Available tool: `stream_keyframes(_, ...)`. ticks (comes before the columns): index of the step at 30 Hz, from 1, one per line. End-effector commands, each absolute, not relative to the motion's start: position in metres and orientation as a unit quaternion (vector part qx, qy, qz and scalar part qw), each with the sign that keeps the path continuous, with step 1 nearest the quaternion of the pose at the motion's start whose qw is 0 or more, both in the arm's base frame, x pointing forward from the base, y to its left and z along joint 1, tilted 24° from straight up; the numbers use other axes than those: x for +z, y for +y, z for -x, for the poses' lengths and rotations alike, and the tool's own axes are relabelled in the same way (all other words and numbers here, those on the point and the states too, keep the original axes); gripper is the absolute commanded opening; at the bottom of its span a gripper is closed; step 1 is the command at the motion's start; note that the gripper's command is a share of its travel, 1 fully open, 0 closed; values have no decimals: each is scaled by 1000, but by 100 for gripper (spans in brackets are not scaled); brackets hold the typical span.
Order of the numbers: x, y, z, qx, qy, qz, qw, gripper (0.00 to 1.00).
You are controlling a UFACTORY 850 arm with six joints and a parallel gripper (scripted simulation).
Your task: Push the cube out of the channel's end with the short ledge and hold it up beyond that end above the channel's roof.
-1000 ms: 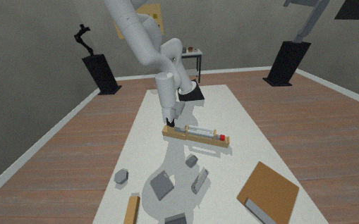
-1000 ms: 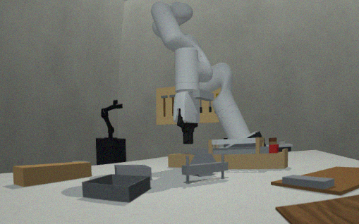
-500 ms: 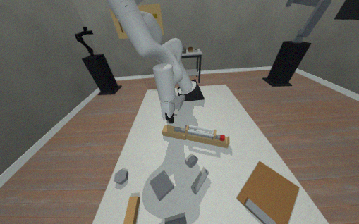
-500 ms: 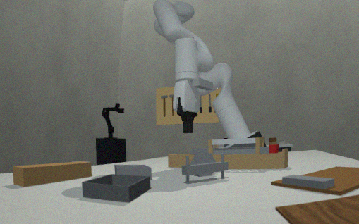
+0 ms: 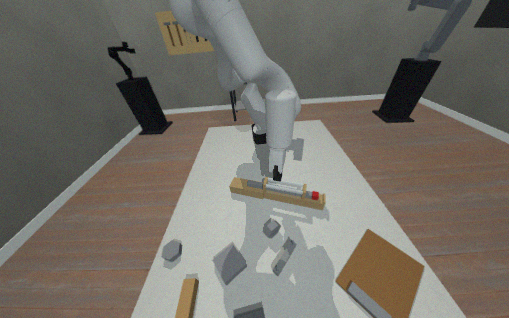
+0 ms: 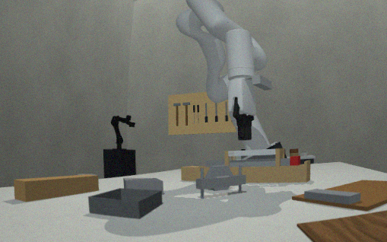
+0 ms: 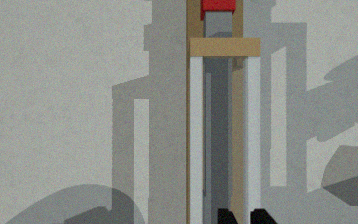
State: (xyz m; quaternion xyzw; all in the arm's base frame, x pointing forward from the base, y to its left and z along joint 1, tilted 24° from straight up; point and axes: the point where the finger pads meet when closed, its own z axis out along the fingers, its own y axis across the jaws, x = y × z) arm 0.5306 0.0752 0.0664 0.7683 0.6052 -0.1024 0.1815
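The wooden channel (image 5: 242,186) (image 6: 275,175) (image 7: 224,47) lies across the middle of the white table, with a pale roof (image 5: 284,187) (image 6: 252,151) over its middle part. The red cube (image 5: 315,194) (image 6: 295,160) (image 7: 217,6) sits at the channel's right end, past the roof, between the wooden walls. My gripper (image 5: 276,175) (image 6: 243,135) (image 7: 244,218) points down and hangs just above the roof over the channel's middle, a short way left of the cube. Its black fingertips stand a little apart with nothing between them.
Grey blocks (image 5: 271,227) (image 5: 172,249) (image 5: 230,262) (image 5: 283,256) lie in front of the channel. A wooden board (image 5: 379,272) (image 6: 382,190) with a grey slab lies front right. A wooden bar (image 5: 187,298) (image 6: 56,186) and a grey open box (image 6: 125,202) stand nearer the front.
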Motion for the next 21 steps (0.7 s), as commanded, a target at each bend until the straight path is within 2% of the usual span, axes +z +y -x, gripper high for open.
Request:
stream_keyframes(1,38,137,-547,-106,603,-769,181,44)
stream_keyframes(3,38,137,-547,-106,603,-769,181,44)
stream_keyframes(4,22,174,-555,-106,603,-769,181,44)
stream_keyframes(8,3,213,-567,-106,603,-769,181,44)
stream_keyframes(21,3,213,-567,-106,603,-769,181,44)
